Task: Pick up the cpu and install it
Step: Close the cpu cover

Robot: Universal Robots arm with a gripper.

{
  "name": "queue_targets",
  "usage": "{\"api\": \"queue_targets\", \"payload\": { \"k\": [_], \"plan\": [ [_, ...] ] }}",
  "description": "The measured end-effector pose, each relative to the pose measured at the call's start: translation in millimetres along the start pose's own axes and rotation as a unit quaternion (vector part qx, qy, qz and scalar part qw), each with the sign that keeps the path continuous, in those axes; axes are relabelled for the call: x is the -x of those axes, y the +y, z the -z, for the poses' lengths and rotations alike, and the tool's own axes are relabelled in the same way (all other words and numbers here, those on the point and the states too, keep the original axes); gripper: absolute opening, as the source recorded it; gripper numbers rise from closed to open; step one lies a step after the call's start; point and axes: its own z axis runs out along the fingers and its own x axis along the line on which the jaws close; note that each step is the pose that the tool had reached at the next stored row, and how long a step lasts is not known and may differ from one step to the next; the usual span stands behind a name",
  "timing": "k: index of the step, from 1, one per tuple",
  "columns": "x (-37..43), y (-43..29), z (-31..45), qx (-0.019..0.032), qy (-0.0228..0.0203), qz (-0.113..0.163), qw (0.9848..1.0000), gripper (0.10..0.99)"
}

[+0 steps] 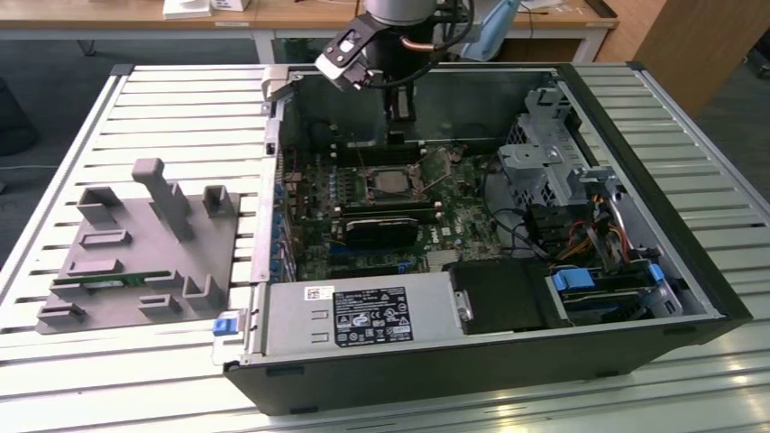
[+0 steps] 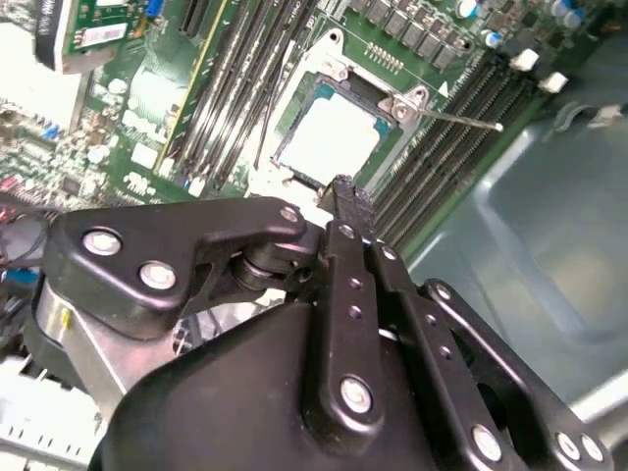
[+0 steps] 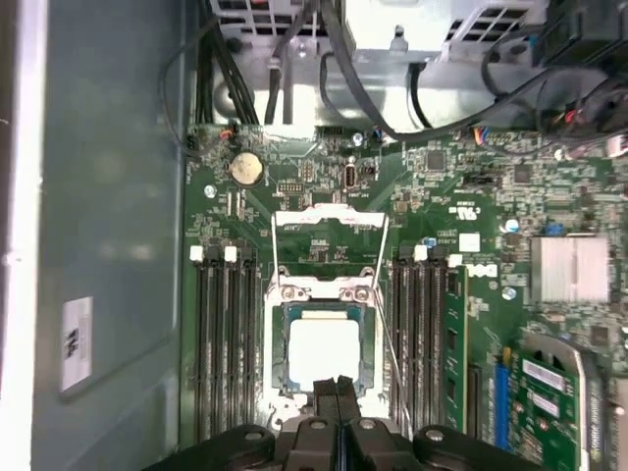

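workshop | slatted metal bench (image 1: 180,99) | open computer case (image 1: 481,374) | wooden desks (image 1: 301,13)

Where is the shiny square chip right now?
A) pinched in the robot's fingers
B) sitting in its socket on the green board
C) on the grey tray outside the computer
B: in both wrist views the cpu lies flat in the socket, just beyond the shut gripper.

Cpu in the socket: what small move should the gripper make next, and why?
Probably a small lift straight up. The cpu lies flat in the socket, the gripper is shut and empty at its edge, and the hinged frame stands open.
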Motion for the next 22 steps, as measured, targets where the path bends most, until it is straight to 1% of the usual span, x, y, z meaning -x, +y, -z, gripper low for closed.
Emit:
{"api": "queue_targets", "payload": {
  "k": [2, 6, 8, 11, 13, 17, 19, 22],
  "plan": [
    [0.4, 0.0, 0.4, 0.0001, 0.0002, 0.0, 1.0, 0.106],
    [6.5, 0.2, 0.4, 0.0001, 0.0002, 0.0, 1.0, 0.106],
    [6.6, 5.0, 0.0, 0.0001, 0.0002, 0.0, 1.0, 0.106],
    [6.5, 18.1, -2.1, 0.0001, 0.0002, 0.0, 1.0, 0.106],
    [6.2, 24.2, -4.1, 0.0001, 0.0003, 0.002, 1.0, 0.106],
    [6.0, 29.8, -9.5, 0.0002, 0.0004, 0.009, 1.0, 0.106],
    [5.9, 35.4, -13.1, 0.0002, 0.0005, 0.009, 1.0, 0.106],
    [5.1, 39.7, -16.1, 0.0001, -0.0007, 0.009, 1.0, 0.106]
  ]
}}
